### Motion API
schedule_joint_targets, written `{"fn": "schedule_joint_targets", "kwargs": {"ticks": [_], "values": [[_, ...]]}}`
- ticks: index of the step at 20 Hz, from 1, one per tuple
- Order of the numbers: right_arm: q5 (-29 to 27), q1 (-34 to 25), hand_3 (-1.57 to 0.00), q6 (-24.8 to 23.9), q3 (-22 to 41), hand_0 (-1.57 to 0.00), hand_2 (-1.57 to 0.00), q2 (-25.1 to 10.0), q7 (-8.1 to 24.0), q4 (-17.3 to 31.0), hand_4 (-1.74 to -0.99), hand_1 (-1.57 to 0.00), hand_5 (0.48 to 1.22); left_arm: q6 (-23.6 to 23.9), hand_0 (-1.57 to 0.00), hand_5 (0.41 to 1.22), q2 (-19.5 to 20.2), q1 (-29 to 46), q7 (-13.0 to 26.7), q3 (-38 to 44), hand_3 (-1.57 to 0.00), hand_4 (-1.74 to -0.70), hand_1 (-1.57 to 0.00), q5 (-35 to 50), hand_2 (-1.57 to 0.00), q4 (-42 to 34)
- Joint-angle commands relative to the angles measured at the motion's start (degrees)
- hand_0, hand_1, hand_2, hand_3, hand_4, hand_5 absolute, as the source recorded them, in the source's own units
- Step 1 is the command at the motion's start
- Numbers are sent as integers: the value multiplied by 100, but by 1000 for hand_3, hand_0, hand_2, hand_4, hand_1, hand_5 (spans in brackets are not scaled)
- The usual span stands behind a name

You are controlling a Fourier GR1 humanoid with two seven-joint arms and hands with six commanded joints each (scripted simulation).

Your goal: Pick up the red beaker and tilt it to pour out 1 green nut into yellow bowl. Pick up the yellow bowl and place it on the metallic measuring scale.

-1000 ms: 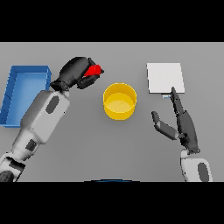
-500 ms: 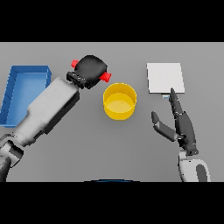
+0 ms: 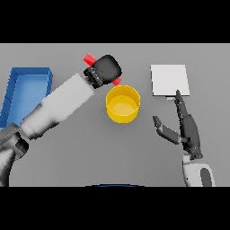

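1. I see the bowl (image 3: 122, 104) near the middle of the table (image 3: 90, 152)
2. My left hand (image 3: 106, 68) is just behind and left of the bowl, closed round the beaker (image 3: 91, 59), whose ends stick out on either side of the hand, one at the bowl's far rim
3. The scale (image 3: 169, 80) lies right of the bowl, further back
4. The tray (image 3: 28, 90) sits at the far left
5. My right hand (image 3: 186, 128) is in front of the scale, right of the bowl, fingertips reaching the scale's near edge

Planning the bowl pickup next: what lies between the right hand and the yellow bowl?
Only bare grey table, in the head view. The open right hand sits apart from the yellow bowl, nothing between them.
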Motion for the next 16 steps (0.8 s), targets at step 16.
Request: {"fn": "schedule_joint_targets", "kwargs": {"ticks": [16], "values": [[39,80,1,-43,1,1,1,9,-213,-14,-1130,1,577,336,-1571,1221,-194,-913,-655,-1564,-1569,-1733,-1571,-1702,-1571,475]]}}
